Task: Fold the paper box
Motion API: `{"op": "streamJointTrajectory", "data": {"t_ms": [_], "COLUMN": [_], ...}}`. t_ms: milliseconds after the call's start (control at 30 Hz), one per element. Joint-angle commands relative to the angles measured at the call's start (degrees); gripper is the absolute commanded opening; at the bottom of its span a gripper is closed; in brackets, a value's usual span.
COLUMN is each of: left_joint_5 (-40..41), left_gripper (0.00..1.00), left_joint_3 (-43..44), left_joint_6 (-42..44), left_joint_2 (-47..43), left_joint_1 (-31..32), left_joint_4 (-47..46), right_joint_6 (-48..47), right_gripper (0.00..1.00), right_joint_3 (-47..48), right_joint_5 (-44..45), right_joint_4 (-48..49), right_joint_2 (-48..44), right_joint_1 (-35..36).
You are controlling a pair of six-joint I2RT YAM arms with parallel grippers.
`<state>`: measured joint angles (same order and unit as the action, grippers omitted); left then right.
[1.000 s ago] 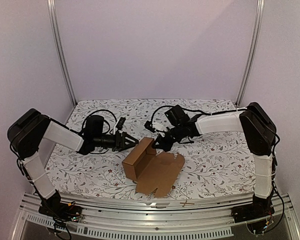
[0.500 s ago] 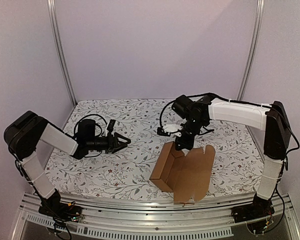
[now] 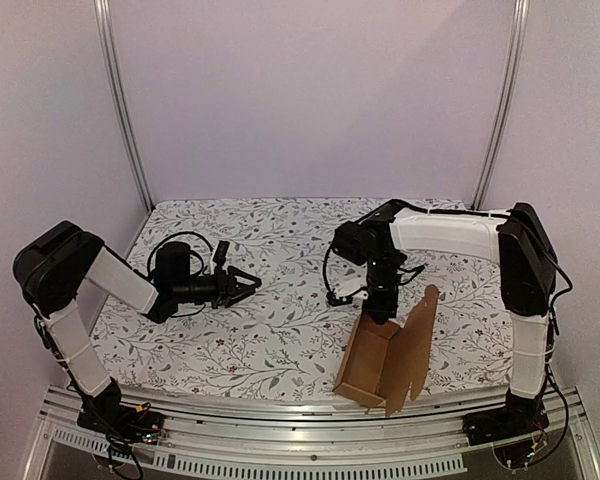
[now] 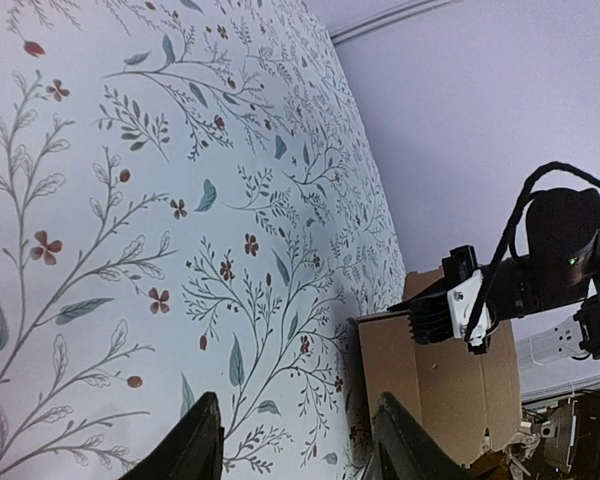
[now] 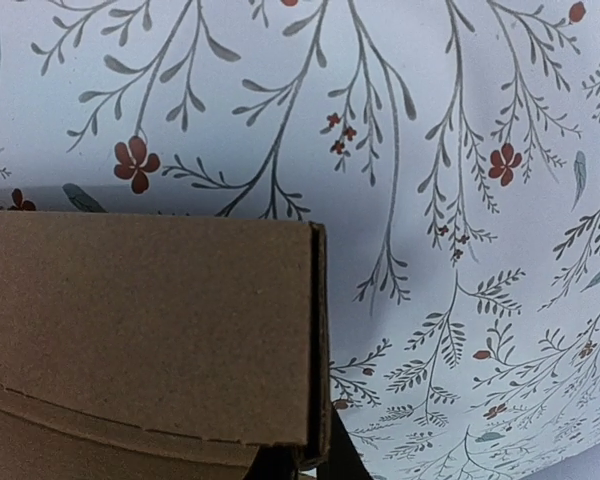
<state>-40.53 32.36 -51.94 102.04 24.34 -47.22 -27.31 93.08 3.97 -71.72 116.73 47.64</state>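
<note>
The paper box (image 3: 385,362), plain brown cardboard, stands partly folded near the table's front right, its lid flap (image 3: 421,335) raised on the right. My right gripper (image 3: 382,314) points down onto its far wall and is shut on that wall. In the right wrist view the box (image 5: 150,320) fills the lower left, with the wall's edge pinched in the right gripper (image 5: 318,458). My left gripper (image 3: 250,284) hovers open over the left middle of the table, apart from the box. Its wrist view shows the left gripper (image 4: 295,425) with nothing in it, and the box (image 4: 425,385) beyond.
A floral cloth (image 3: 270,330) covers the table. Metal posts (image 3: 120,110) rise at the back corners and a metal rail (image 3: 280,445) runs along the front edge, close to the box.
My right arm has carried the box from the table's centre to the front right, turning it so the lid stands up. The left gripper has drawn back to the left.
</note>
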Motion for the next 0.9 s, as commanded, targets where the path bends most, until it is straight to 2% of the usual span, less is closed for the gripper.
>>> {"op": "streamJointTrajectory", "data": {"t_ms": [0,200,533,767,867], "left_joint_5": [0.4,0.5,-0.1,-0.7,-0.8], "left_gripper": [0.51,0.50,0.49,0.49,0.49], "left_joint_3": [-0.9,-0.6,-0.4,-0.3,-0.2], "left_joint_6": [0.6,0.7,0.4,-0.8,-1.0], "left_joint_2": [-0.7,-0.3,1.7,3.4,4.0], "left_joint_1": [-0.4,-0.4,-0.4,-0.5,-0.5], "left_joint_4": [-0.5,-0.2,-1.8,-4.6,-5.1], "right_joint_6": [1.4,2.5,3.0,3.8,4.6], "right_gripper": [0.06,0.07,0.17,0.15,0.11], "right_joint_3": [-1.4,-3.4,-5.5,-7.6,-10.4], "right_joint_5": [-2.1,-3.3,-3.0,1.2,6.6], "right_joint_4": [4.4,8.7,9.0,11.8,16.2], "right_joint_2": [1.8,1.7,3.3,3.1,1.8], "right_joint_1": [0.4,0.4,0.4,0.5,1.0]}}
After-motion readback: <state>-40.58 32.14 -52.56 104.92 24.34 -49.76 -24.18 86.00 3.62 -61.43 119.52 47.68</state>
